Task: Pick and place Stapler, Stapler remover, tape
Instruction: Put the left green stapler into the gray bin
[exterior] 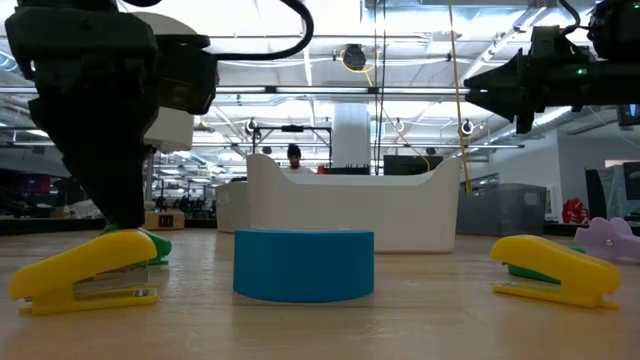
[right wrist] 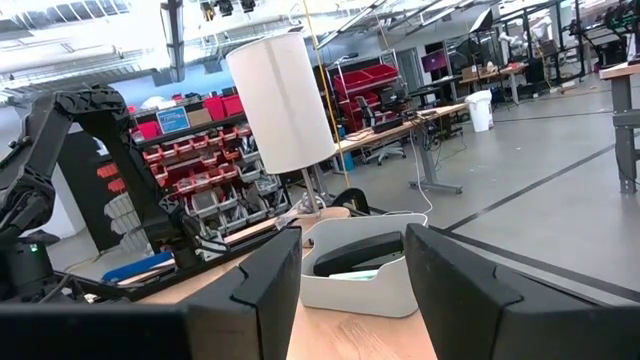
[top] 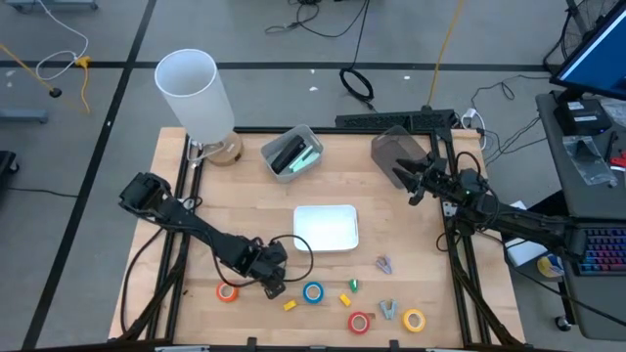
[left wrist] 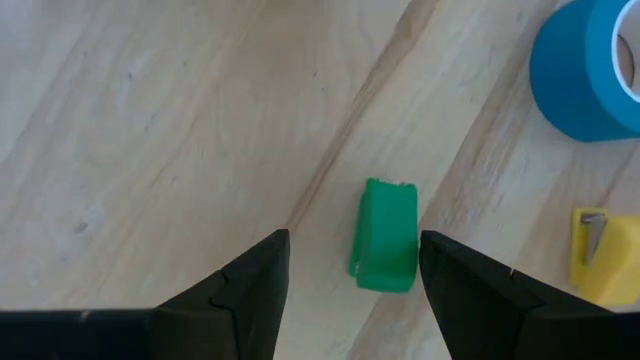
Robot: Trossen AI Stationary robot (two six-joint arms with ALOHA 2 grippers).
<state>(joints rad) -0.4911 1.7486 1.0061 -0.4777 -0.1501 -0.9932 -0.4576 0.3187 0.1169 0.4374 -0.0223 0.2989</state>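
Green plastic mini stapler (left wrist: 386, 237) sits between your left gripper (left wrist: 354, 262)'s open fingers, on the wooden counter (left wrist: 170, 130) near the blue tape roll (left wrist: 585, 68).
Light, rigid, probably slick: pinch its 2 long sides. Right gripper (top: 415, 182) hovers open, empty, far side.

Left wrist view: the blue tape roll (left wrist: 590, 65) is cut off by the picture's edge, and so is the yellow stapler (left wrist: 605, 258) near the green stapler (left wrist: 386, 238). Low view: behind the blue tape roll, the white tray (exterior: 350, 205) hides most of a person (exterior: 294, 156); the left tool (exterior: 110, 120) covers part of a green item. High view: the grey items beside the yellow tape roll (top: 414, 320) are too small to identify.
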